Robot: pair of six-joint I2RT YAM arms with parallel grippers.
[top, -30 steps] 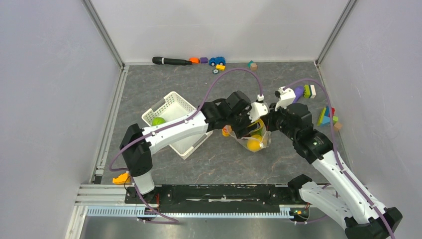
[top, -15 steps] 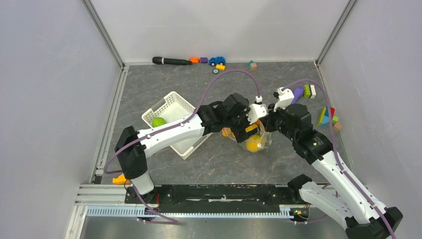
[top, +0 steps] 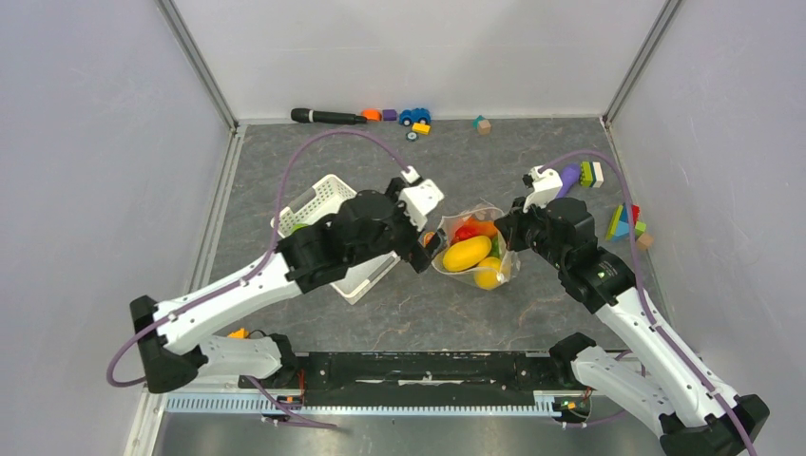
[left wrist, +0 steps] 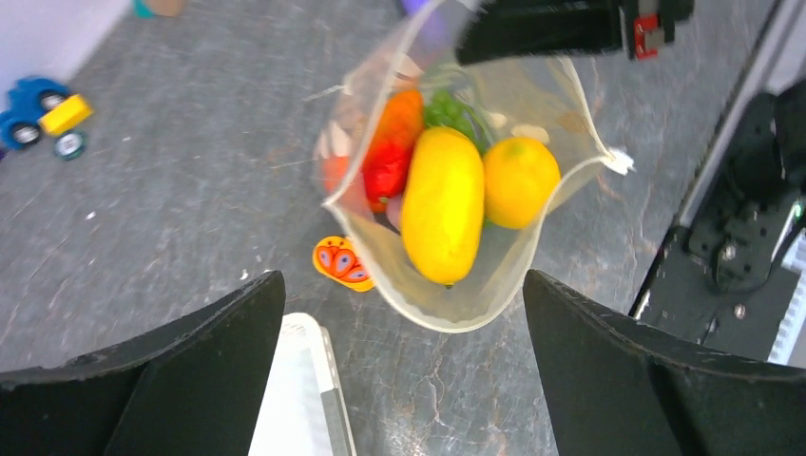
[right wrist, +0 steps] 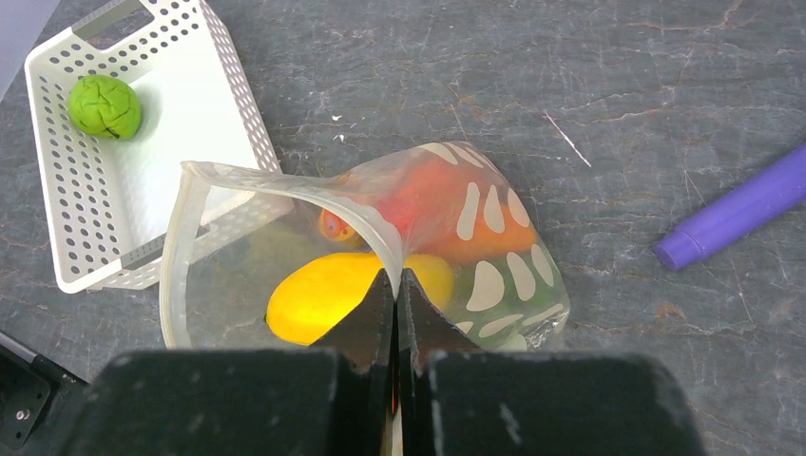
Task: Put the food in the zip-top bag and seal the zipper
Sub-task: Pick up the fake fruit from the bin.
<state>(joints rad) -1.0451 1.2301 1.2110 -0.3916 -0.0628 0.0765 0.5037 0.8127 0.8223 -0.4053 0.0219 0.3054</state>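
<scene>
The clear zip-top bag (top: 475, 255) lies open on the table, mouth towards my left gripper. Inside it are a yellow mango (left wrist: 442, 204), an orange (left wrist: 518, 180), a red chili (left wrist: 392, 152) and something green (left wrist: 447, 109). My right gripper (right wrist: 399, 280) is shut on the bag's rim and holds the mouth up; it also shows in the top view (top: 508, 237). My left gripper (left wrist: 401, 285) is open and empty, just left of the bag's mouth (top: 423, 249). A green wrinkled toy (right wrist: 105, 106) sits in the white basket (right wrist: 219, 57).
A small flat orange piece with purple marks (left wrist: 342, 263) lies on the table beside the bag. A purple brush handle (right wrist: 737, 209) lies to the right. Toy blocks (top: 623, 223), a toy car (top: 414, 116) and a black microphone (top: 328, 116) lie along the far and right edges.
My left arm has drawn back from over the bag to the left and up. The yellow mango now lies uncovered in the bag. The right gripper has kept its hold.
</scene>
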